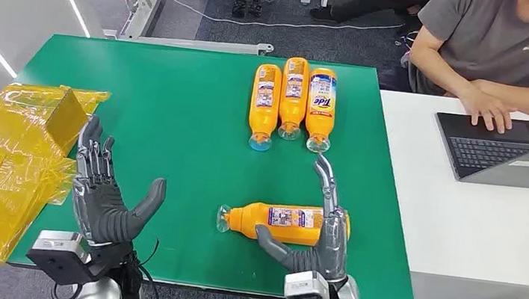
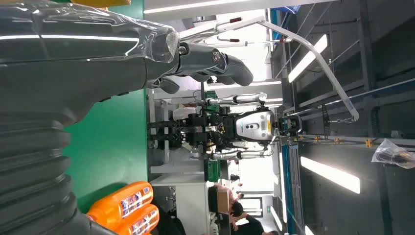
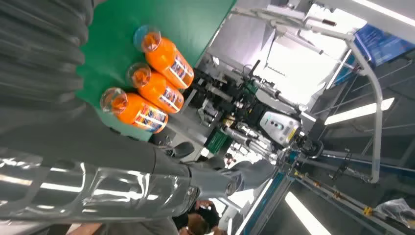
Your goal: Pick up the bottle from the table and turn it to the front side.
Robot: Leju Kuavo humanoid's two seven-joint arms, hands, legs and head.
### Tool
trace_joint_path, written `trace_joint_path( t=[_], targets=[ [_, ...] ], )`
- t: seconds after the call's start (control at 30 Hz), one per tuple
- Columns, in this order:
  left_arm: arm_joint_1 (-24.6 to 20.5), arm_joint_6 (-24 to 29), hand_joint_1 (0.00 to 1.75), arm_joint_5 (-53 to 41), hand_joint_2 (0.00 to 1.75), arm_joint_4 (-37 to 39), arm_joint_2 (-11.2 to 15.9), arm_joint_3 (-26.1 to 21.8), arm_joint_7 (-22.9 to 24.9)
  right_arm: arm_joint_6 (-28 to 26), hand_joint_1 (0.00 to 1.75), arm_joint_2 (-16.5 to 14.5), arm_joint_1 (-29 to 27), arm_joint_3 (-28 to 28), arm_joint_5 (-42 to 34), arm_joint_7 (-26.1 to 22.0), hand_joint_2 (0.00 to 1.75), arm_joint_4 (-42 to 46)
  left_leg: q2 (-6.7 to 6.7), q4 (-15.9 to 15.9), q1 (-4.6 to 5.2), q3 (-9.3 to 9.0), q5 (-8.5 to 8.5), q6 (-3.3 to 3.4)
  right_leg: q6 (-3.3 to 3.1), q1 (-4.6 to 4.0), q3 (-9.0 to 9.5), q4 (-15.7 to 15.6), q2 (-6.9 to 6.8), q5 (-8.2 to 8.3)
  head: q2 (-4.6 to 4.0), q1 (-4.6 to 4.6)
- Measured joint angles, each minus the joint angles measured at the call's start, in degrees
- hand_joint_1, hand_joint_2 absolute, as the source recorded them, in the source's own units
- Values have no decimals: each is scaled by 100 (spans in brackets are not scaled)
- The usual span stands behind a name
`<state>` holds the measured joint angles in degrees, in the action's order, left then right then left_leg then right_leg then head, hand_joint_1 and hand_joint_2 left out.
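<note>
Lying on its side across the green tabletop point(image 1: 176, 109), the orange bottle point(image 1: 280, 219) has its long axis running left to right, clear cap toward the left hand and base under the right hand point(image 1: 316, 234). The right hand is open well above the bottle, thumb clear of the body and fingers extended, one finger pointing straight ahead; the grip has not closed. The left hand point(image 1: 102, 195) is well apart from it, fingers spread, holding nothing. The bottle looks like smooth glossy plastic, rounded, with a printed label facing up. Three similar bottles point(image 1: 293, 100) lie side by side farther back.
</note>
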<state>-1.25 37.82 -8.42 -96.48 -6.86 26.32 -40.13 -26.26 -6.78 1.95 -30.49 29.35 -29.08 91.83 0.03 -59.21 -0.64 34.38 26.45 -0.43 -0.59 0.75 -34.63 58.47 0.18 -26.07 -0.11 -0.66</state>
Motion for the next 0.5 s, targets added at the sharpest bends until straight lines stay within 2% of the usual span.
trace_joint_path(
  t=[0.23,0.37,0.4,0.5],
  targets=[
    [-11,-17,0,11,175,0,-2,0,0,552,0,139,423,0,825,542,175,-143,1,0,0,0,-1,0,0,0,2,1,1,1,0,0],
    [-13,-34,0,0,175,0,-3,0,0,631,0,155,476,0,919,609,175,-164,1,0,0,0,-1,0,0,0,2,1,1,1,0,0],
    [-7,-136,0,-54,175,-4,-20,-19,0,1028,0,222,743,-26,1211,804,175,-324,1,-1,0,0,-2,1,0,0,3,1,1,3,0,-1],
    [21,-577,0,-258,175,-43,-103,-132,0,2674,0,528,2028,-240,2169,1388,175,-1276,-1,-3,0,-1,-8,5,1,0,5,3,-2,9,0,0]
  ],
)
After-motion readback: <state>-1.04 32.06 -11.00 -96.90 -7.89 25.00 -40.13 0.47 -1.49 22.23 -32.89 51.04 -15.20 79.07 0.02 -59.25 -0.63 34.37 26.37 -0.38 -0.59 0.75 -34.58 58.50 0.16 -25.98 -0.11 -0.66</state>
